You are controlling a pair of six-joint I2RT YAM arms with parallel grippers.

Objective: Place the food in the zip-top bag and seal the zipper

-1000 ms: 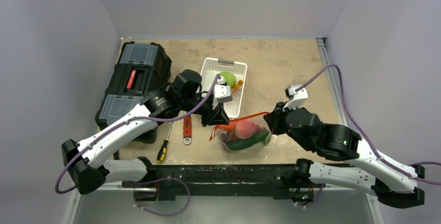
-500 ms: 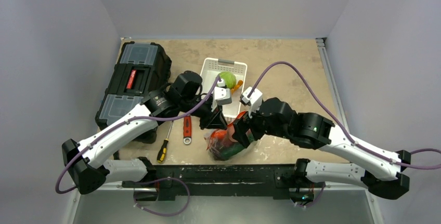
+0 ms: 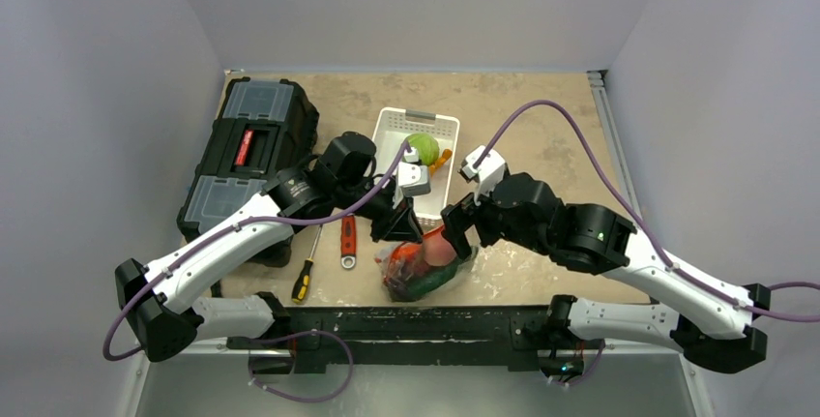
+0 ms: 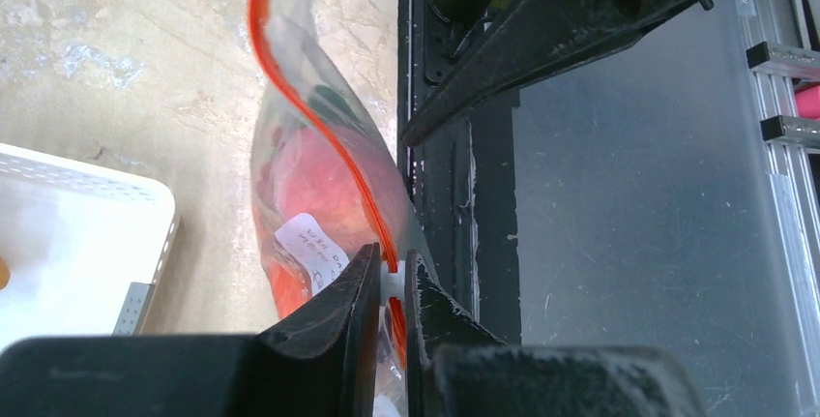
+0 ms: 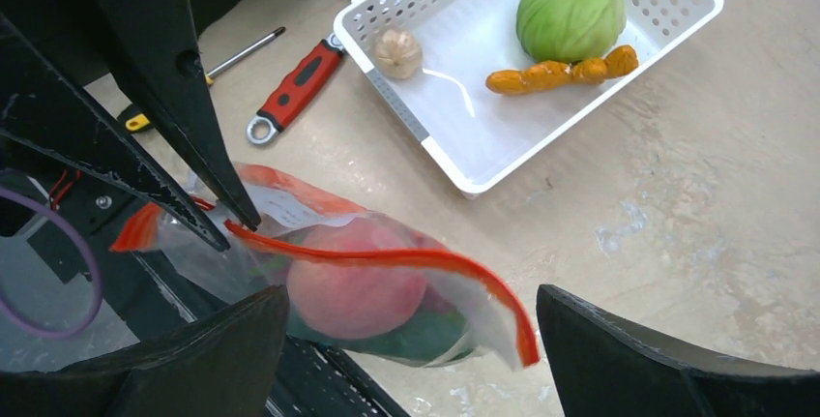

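Bag (image 3: 418, 267) at the bench's (image 5: 677, 204) near edge, centre: limp, light, probably slippery film, weighted by a peach (image 5: 356, 291); best held by the stiffer zipper (image 5: 387, 255). Left end effector (image 4: 390, 286) is clenched on that strip; right end effector (image 5: 411, 306) released, spread above the mouth. Cabbage (image 5: 571, 11) and carrot (image 5: 561, 71) await in the tray (image 5: 541, 151) behind; flat mottled surface, wrench (image 5: 295, 88) close by

Right tool (image 3: 454, 233) swung left over the bag (image 3: 416, 274), seemingly bunching it.
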